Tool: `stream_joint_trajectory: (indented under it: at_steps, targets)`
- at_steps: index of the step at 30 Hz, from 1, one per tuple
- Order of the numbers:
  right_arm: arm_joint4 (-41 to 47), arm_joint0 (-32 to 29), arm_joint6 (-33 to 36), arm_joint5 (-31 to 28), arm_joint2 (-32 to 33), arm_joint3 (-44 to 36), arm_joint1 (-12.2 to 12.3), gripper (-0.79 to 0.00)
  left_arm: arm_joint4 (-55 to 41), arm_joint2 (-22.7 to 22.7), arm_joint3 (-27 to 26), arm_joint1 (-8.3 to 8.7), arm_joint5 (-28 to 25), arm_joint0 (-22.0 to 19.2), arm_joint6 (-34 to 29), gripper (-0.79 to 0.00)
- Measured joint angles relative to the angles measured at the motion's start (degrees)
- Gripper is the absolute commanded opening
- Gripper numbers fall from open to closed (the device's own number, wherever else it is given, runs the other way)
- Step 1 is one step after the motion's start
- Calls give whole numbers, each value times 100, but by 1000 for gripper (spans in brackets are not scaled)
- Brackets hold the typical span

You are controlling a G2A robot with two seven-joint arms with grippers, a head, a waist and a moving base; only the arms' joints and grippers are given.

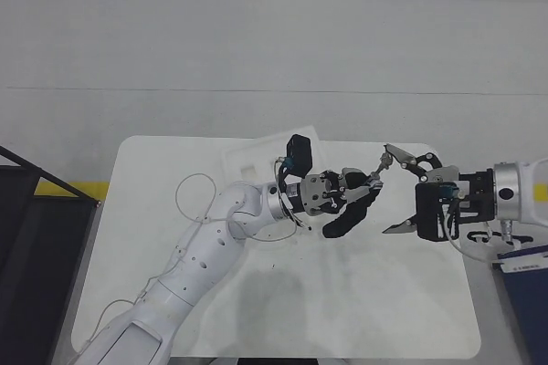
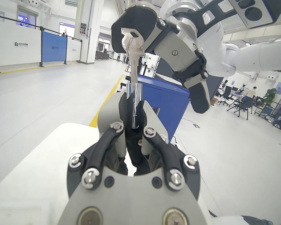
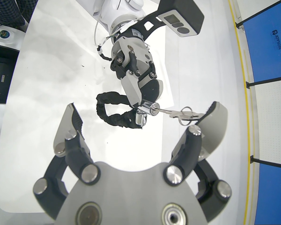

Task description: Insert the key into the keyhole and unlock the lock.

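Both grippers over table, right of centre. Left gripper clamps lock; lock's cable loop hangs under it. Key sits in keyhole, head toward right gripper. Right gripper faces left one, jaws spread wide: one finger against key head, other well apart. Tray on table behind left gripper.

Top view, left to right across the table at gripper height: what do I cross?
table edge → white tray → left gripper shut on the lock → key → open right gripper
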Motion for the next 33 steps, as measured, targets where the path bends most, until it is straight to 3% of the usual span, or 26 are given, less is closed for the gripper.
stream_joint_trajectory:
  at_steps: [17,25,30,31,33]
  targets:
    - [-6,98,425,-42,-163,46,-123,0,-25,-140,-136,40,-13,87,-185,-785]
    - [525,69,613,173,5,448,-114,0,-14,-199,-149,85,-237,81,-432,-785]
    - [773,153,638,-22,78,630,-139,0,-110,-139,-214,141,-275,6,-682,-785]
    - [799,181,574,-48,72,635,-158,-49,-160,-95,-232,165,-273,-26,-768,-785]
    - [797,226,459,-48,27,596,-191,-385,-267,-19,-258,206,-273,-76,-882,-785]
